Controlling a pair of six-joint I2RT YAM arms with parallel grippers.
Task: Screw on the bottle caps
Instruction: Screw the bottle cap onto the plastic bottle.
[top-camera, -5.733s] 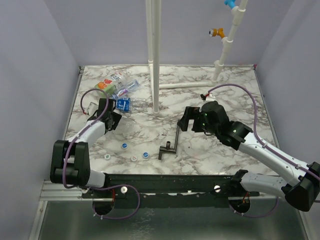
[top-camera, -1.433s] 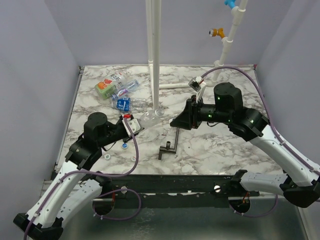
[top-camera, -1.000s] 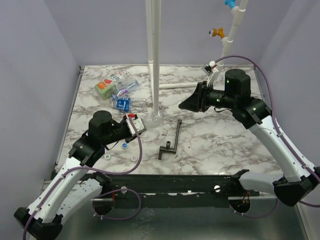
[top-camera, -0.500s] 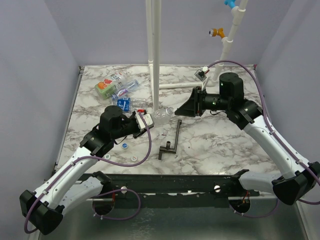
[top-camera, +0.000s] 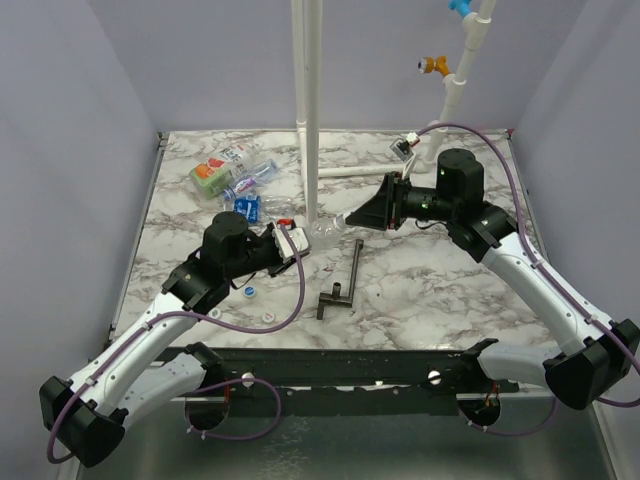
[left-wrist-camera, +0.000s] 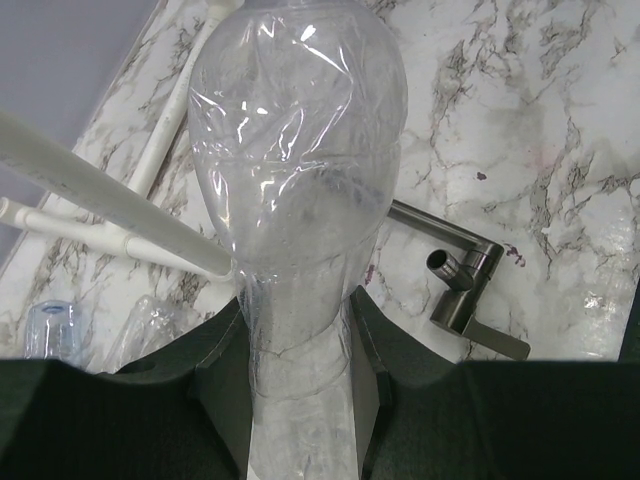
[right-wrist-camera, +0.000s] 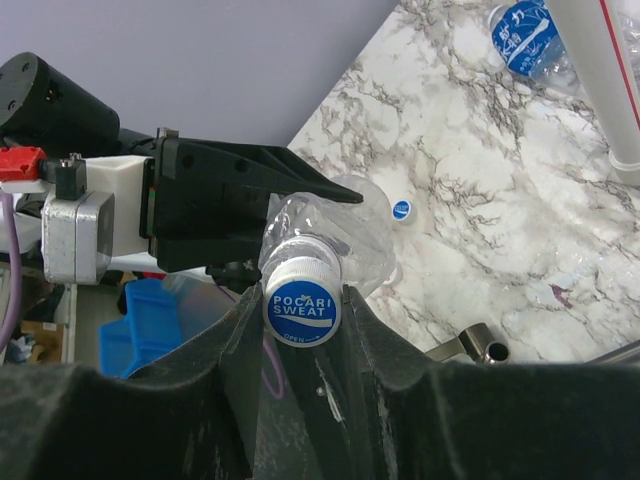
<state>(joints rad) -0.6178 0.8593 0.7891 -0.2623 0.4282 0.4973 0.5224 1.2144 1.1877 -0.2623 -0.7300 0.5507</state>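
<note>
My left gripper (left-wrist-camera: 297, 370) is shut on the lower part of a clear, label-less bottle (left-wrist-camera: 300, 190), holding it off the table near the middle (top-camera: 325, 232). My right gripper (right-wrist-camera: 302, 312) is shut on a white cap with a blue top (right-wrist-camera: 302, 303). The cap sits at that bottle's mouth, with the crumpled bottle (right-wrist-camera: 352, 232) just behind it. The two grippers meet over the table, the left gripper (top-camera: 293, 240) facing the right gripper (top-camera: 352, 219). Loose caps lie on the table: a blue one (top-camera: 248, 291) and a white one (top-camera: 268, 316).
A black T-shaped tool (top-camera: 345, 280) lies just in front of the held bottle. A tall white pipe (top-camera: 307, 110) rises right behind it. More bottles lie at the back left, one with a green and orange label (top-camera: 213, 172), one with a blue label (top-camera: 247, 208).
The left arm has carried the bottle right, toward the table's middle. The right gripper has come up and left with the cap to meet the bottle's mouth. The left grip is unchanged; the right gripper has shut on the cap.
</note>
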